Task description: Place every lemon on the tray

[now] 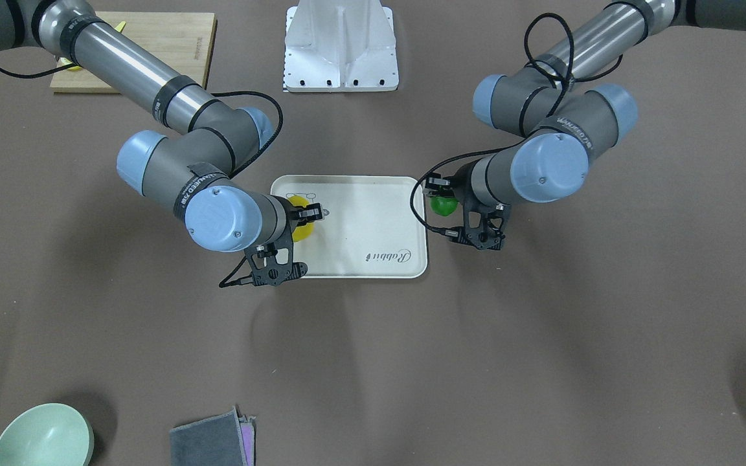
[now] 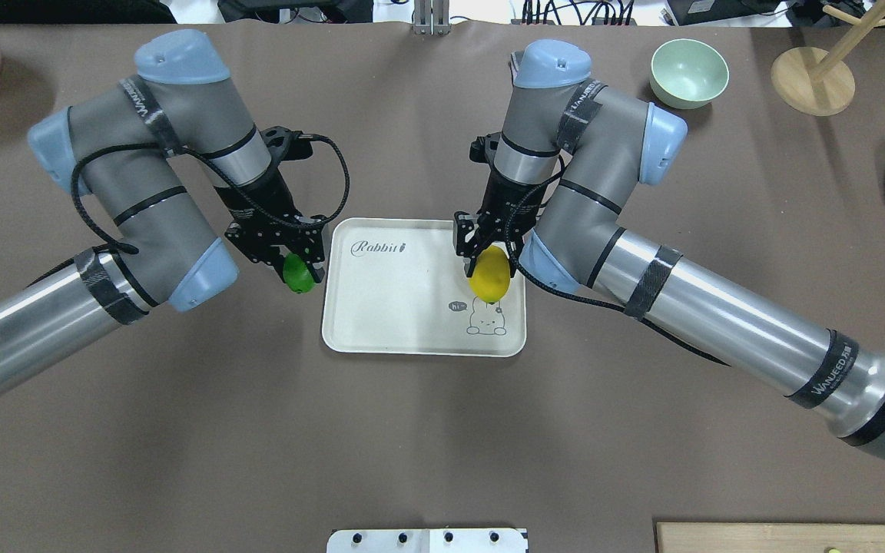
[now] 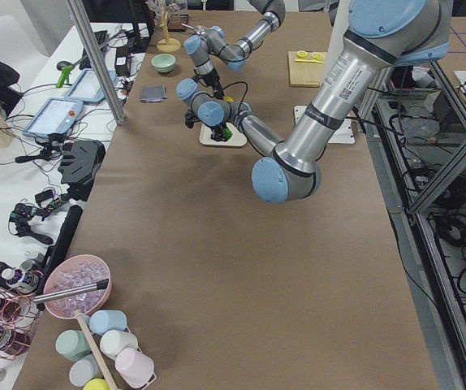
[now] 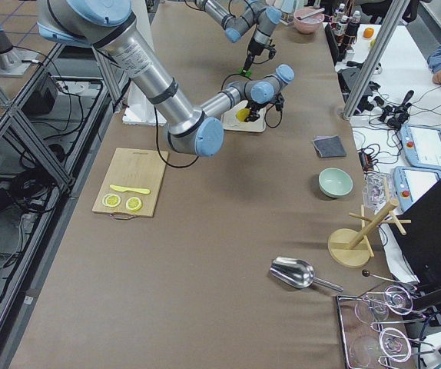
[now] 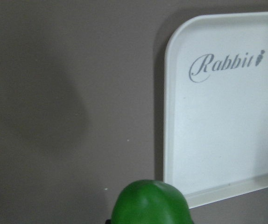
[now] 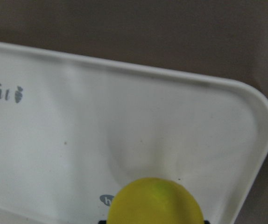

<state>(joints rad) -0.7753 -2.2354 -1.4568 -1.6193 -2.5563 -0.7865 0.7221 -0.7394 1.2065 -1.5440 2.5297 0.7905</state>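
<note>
your left gripper (image 2: 296,263) clamps the green lemon (image 2: 299,276) just left of the tray (image 2: 381,315); release now and it would miss. right gripper (image 2: 488,257) holds the yellow lemon (image 2: 489,278) above it.

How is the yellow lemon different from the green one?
The yellow lemon is bright yellow; the green lemon is glossy green and looks a bit smaller. The yellow lemon is over the tray; the green lemon is beside the tray, outside its rim. The right gripper holds the yellow lemon; the left gripper holds the green lemon. Both are whole, egg-shaped and gripped.
</note>
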